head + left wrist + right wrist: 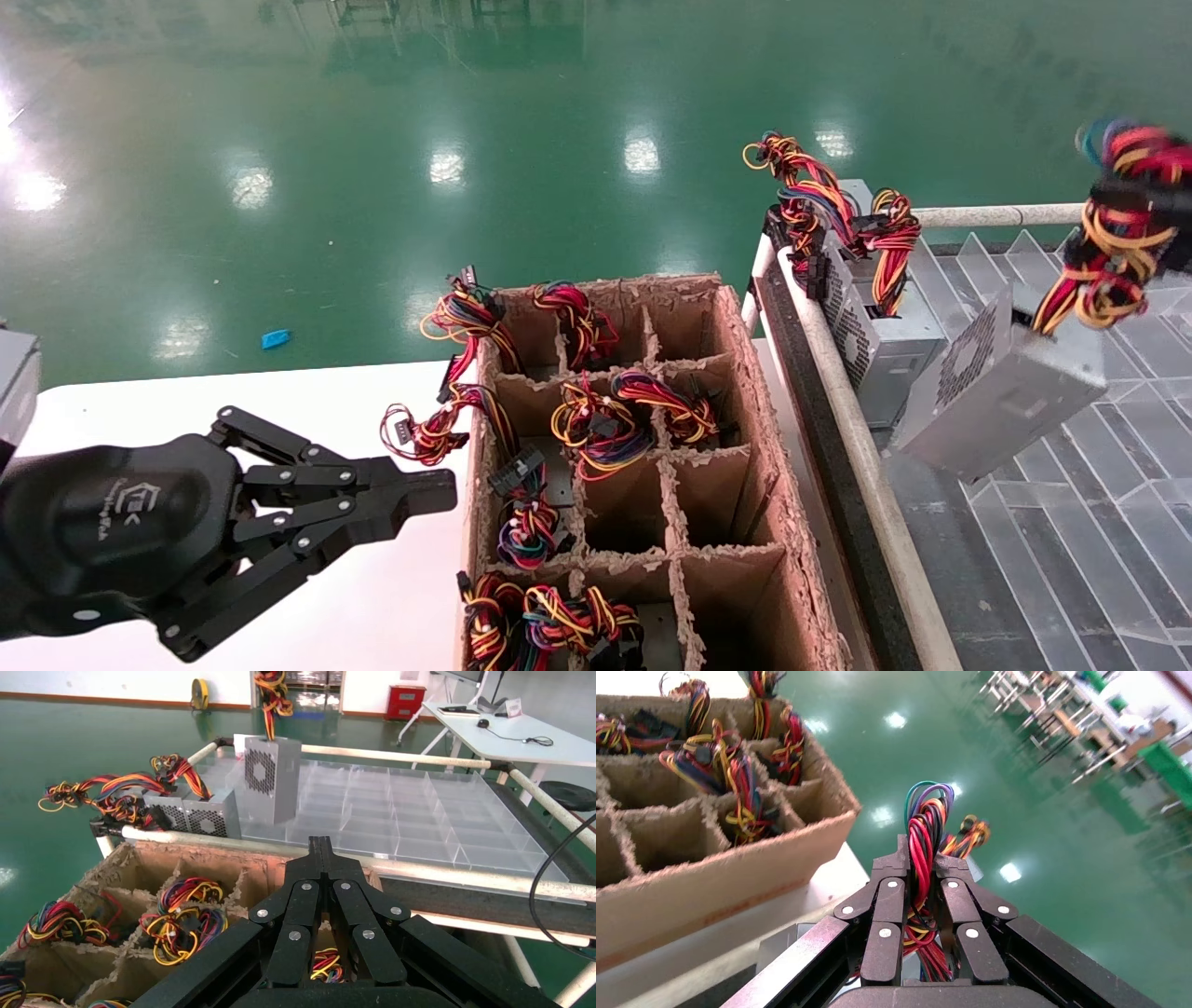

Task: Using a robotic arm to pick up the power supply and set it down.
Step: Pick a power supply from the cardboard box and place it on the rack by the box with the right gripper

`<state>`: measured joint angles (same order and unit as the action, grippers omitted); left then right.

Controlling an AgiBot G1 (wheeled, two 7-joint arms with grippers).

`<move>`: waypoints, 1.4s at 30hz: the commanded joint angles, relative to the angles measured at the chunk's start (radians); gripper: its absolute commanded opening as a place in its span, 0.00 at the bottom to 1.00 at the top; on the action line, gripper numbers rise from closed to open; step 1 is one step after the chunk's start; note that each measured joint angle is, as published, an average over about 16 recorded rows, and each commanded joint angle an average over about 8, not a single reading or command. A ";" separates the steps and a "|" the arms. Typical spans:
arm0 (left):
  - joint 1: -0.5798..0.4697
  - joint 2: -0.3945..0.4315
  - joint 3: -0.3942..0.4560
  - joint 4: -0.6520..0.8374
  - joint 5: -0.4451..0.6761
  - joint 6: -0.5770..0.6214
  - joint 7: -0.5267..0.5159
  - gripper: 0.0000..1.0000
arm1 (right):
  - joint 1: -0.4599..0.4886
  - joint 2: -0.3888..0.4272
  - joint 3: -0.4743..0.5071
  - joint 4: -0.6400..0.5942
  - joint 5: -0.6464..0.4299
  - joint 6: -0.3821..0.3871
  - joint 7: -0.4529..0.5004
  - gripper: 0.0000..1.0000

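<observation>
The power supply (1001,391) is a grey metal box with a round vent grille. It hangs tilted by its wire bundle (1113,252) over the clear divided tray (1099,540). Its lowest corner is close to the tray floor; I cannot tell if they touch. My right gripper (1141,196) is at the top right, shut on the red, yellow and blue wires (921,839). The left wrist view shows the power supply (270,776) upright near the tray's corner. My left gripper (438,489) is shut on nothing above the white table, left of the cardboard box.
A second grey supply (875,335) with a red-orange wire bundle stands in the tray's far-left corner. A padded rail (852,410) separates the tray from a cardboard divider box (745,391) holding several wire bundles. The white table (279,401) lies under my left arm.
</observation>
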<state>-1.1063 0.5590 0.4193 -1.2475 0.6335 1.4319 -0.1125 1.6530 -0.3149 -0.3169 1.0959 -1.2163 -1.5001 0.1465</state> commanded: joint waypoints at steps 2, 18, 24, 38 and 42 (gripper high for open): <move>0.000 0.000 0.000 0.000 0.000 0.000 0.000 0.00 | -0.035 0.010 -0.002 -0.008 0.009 0.003 -0.008 0.00; 0.000 0.000 0.000 0.000 0.000 0.000 0.000 0.00 | -0.112 0.039 0.000 -0.056 0.034 0.016 -0.053 0.00; 0.000 0.000 0.000 0.000 0.000 0.000 0.000 0.00 | -0.131 0.046 -0.005 -0.061 0.033 0.011 -0.059 0.00; 0.000 0.000 0.000 0.000 0.000 0.000 0.000 0.00 | -0.156 0.012 -0.012 -0.055 0.066 -0.002 -0.069 0.00; 0.000 0.000 0.000 0.000 0.000 0.000 0.000 0.00 | -0.151 -0.012 -0.015 -0.057 0.072 0.000 -0.070 0.00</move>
<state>-1.1063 0.5590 0.4194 -1.2475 0.6334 1.4318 -0.1125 1.5039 -0.3283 -0.3344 1.0393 -1.1511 -1.4997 0.0775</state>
